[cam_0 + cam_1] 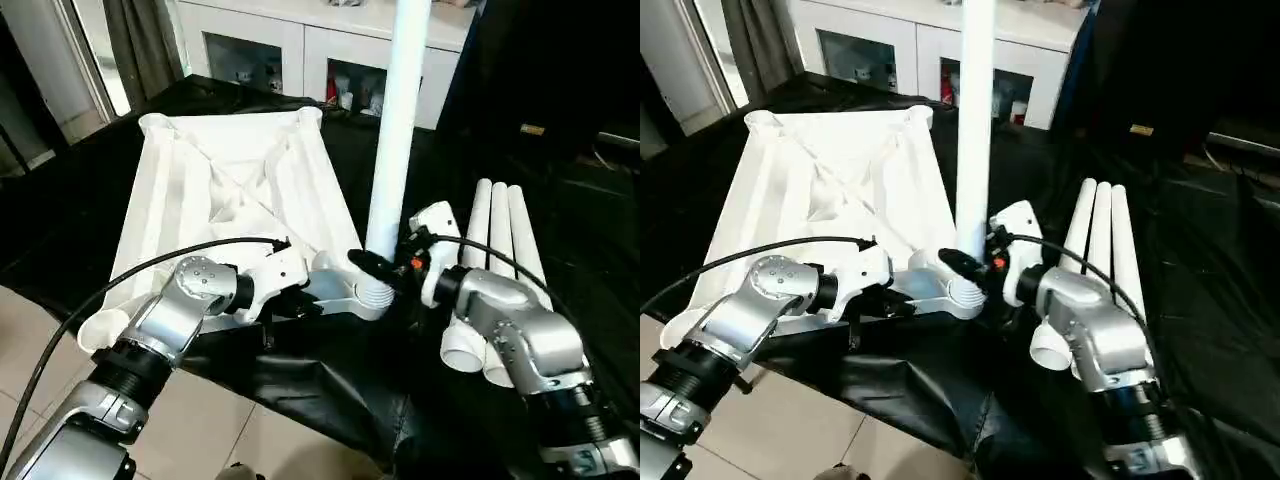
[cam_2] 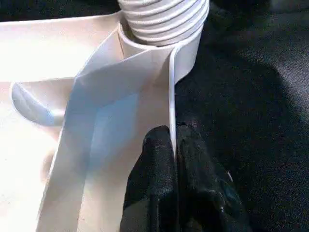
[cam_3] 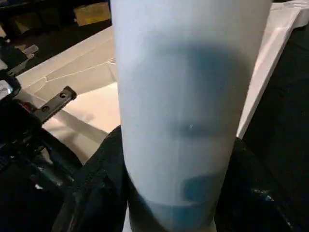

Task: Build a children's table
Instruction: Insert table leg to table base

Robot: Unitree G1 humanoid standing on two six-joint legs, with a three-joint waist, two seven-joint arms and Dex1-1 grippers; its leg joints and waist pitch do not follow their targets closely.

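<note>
Table top (image 1: 230, 190) lies ribs-up with one leg (image 1: 395, 130) upright in a near corner socket (image 1: 372, 297), right gripper (image 1: 385, 268) clamped around it, left gripper (image 2: 173, 145) pinching the rim, three legs (image 1: 495, 265) still waiting.

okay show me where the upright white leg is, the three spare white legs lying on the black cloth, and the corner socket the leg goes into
Upright white tubular leg (image 1: 392, 130): left eye view, middle of its shaft.
Three spare white tapered legs (image 1: 498, 235): left eye view, on the middle leg's shaft.
Round white corner socket (image 2: 186, 53): left wrist view, on the socket's outer wall beside the ribbed leg end.

Left hand (image 2: 175, 159) is pinched closed; right hand (image 1: 990, 262) is clamped, both forearms angled inward.
</note>
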